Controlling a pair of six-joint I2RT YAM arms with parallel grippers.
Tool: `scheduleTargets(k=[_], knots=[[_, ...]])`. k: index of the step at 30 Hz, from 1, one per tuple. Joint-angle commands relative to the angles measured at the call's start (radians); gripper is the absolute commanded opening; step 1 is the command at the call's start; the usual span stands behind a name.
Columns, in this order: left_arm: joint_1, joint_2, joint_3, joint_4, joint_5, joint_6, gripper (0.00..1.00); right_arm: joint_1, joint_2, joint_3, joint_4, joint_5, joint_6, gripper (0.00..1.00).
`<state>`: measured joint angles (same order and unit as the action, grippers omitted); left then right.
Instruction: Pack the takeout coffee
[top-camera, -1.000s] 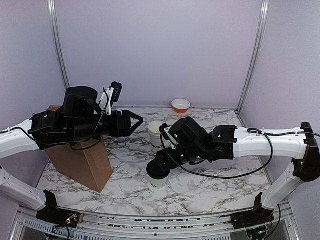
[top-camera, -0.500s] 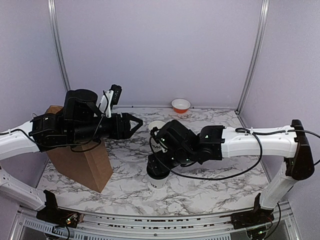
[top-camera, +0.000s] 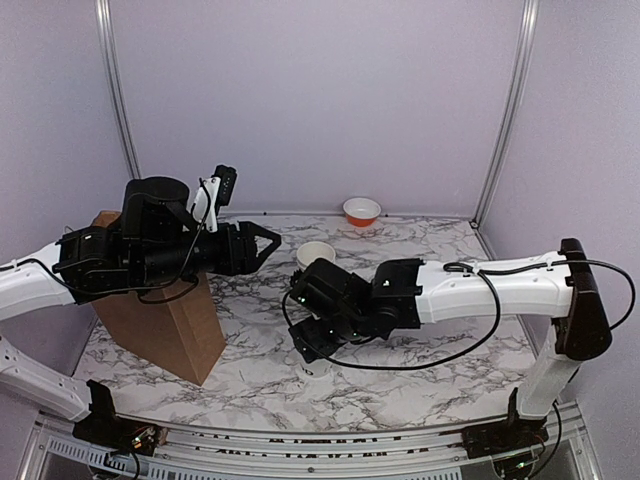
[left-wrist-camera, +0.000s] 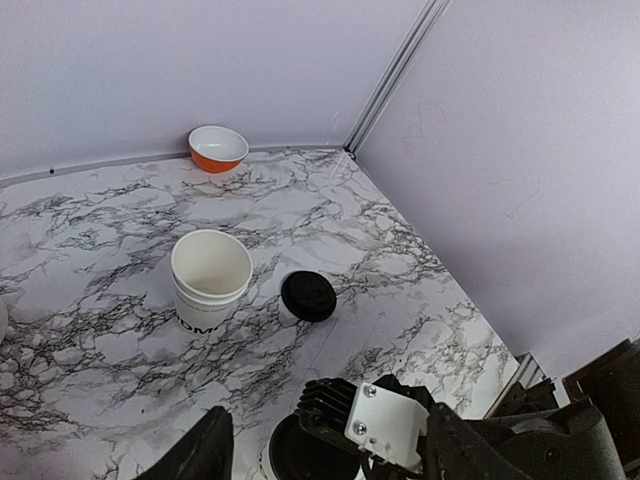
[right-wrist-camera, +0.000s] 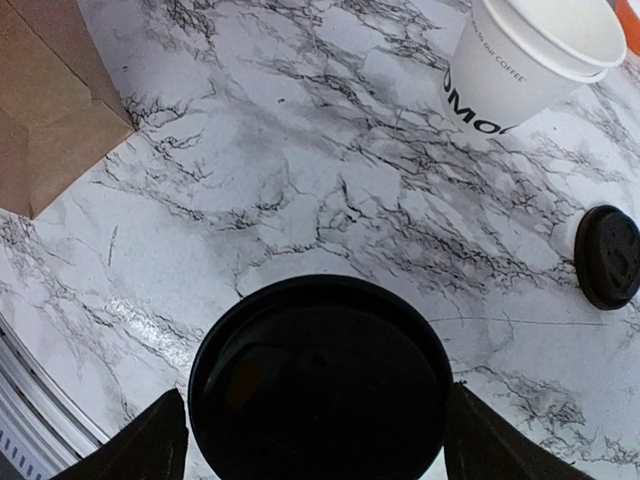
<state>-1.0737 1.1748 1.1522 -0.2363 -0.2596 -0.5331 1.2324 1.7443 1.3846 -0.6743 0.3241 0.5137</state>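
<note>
Neither cup's in the brown bag (top-camera: 170, 325) yet: right gripper (right-wrist-camera: 318, 445) jaws spread astride the lidded cup (right-wrist-camera: 320, 385) at the counter (top-camera: 250, 390) front, open cup (left-wrist-camera: 210, 275) unlidded mid-counter, left gripper (top-camera: 268, 240) jaws apart, empty.

Black-lidded cup (right-wrist-camera: 320, 385) between spread right gripper (right-wrist-camera: 318, 445) fingers, open cup (right-wrist-camera: 520, 70) beyond, loose lid (right-wrist-camera: 608, 255), bag (right-wrist-camera: 50, 100) left.

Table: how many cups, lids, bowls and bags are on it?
White cups: 2, open cup and lidded cup
Black lids: 2, loose lid and fitted lid
Orange bowl: 1
Brown bag: 1
Total: 6
</note>
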Motion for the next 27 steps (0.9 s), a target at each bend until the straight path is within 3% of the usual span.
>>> scheduleTargets(k=[1, 17, 27], knots=[[-0.003, -0.015, 0.002, 0.023, -0.017, 0.009, 0.66, 0.012, 0.017, 0.042, -0.042, 0.043, 0.000, 0.84], [-0.002, -0.029, 0.003, 0.021, -0.046, -0.012, 0.67, 0.019, 0.001, 0.035, -0.055, 0.081, 0.029, 0.63], [-0.001, -0.039, 0.015, 0.033, -0.064, -0.031, 0.70, -0.010, -0.090, -0.026, -0.019, 0.084, 0.036, 0.62]])
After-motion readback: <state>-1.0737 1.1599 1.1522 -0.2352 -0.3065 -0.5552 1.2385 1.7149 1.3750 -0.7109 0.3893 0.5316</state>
